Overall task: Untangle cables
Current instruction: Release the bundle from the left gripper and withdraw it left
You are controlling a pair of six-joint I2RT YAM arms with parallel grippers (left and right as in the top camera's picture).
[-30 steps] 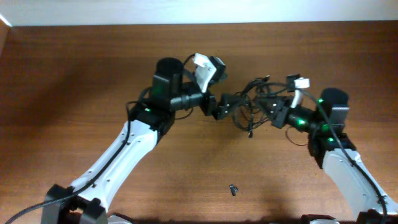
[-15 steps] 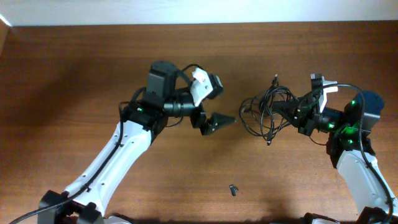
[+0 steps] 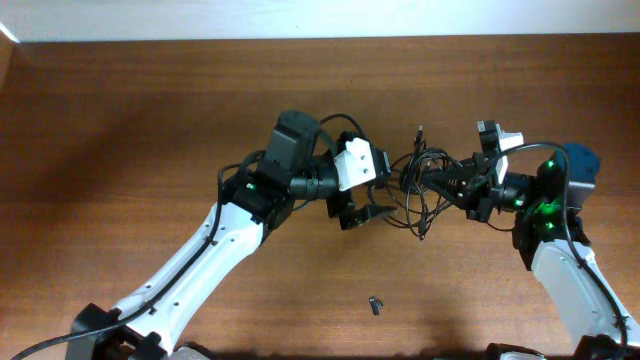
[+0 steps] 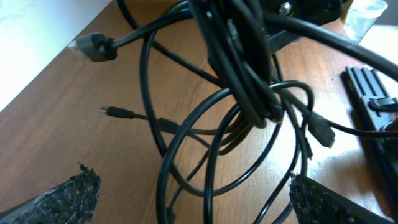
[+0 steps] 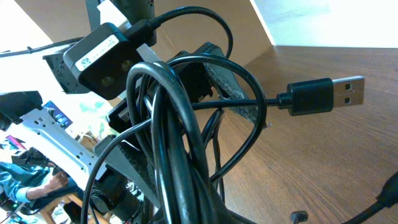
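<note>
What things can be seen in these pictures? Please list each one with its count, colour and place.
table: one, brown wood, under everything
cables: several, exact count unclear, black, one tangled bundle right of centre in the overhead view
USB plug: one, black with a silver tip, on a cable end sticking out of the bundle
small loose piece: one, dark, lying on the table near the front edge
left arm: one, white and black, from the front left
right arm: one, white and black, from the front right
left end effector: one, black, open, at the bundle's left side
right end effector: one, black, shut on the cables
</note>
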